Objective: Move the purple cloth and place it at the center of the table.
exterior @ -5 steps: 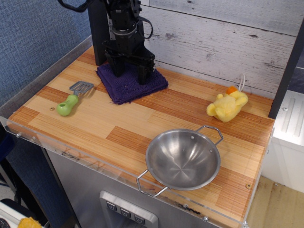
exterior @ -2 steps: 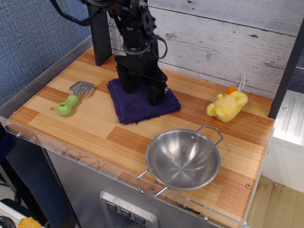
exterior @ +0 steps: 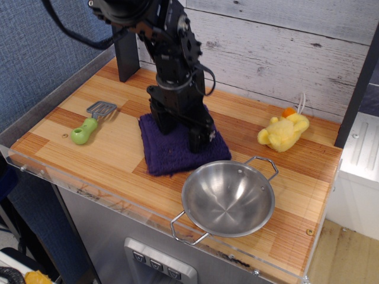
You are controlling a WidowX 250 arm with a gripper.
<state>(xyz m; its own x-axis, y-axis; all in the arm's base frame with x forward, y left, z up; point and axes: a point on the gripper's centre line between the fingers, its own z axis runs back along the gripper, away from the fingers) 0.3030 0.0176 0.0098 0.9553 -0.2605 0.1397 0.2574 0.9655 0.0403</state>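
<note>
The purple cloth (exterior: 177, 151) lies flat on the wooden table (exterior: 112, 148), near the middle and just behind the steel bowl. My black gripper (exterior: 180, 131) stands straight down on the cloth. Its two fingers (exterior: 163, 118) press into the cloth's far half with the cloth flat between them. The cloth moves along with the gripper. The part of the cloth under the fingers is hidden.
A steel bowl (exterior: 228, 198) with wire handles sits at the front right, its rim close to the cloth's near corner. A green-handled spatula (exterior: 89, 125) lies at the left. A yellow plush duck (exterior: 283, 131) sits at the back right. A clear acrylic rim (exterior: 89, 192) edges the table front.
The gripper and the purple cloth have slid together from the back left of the table toward the front right, ending near the middle beside the bowl.
</note>
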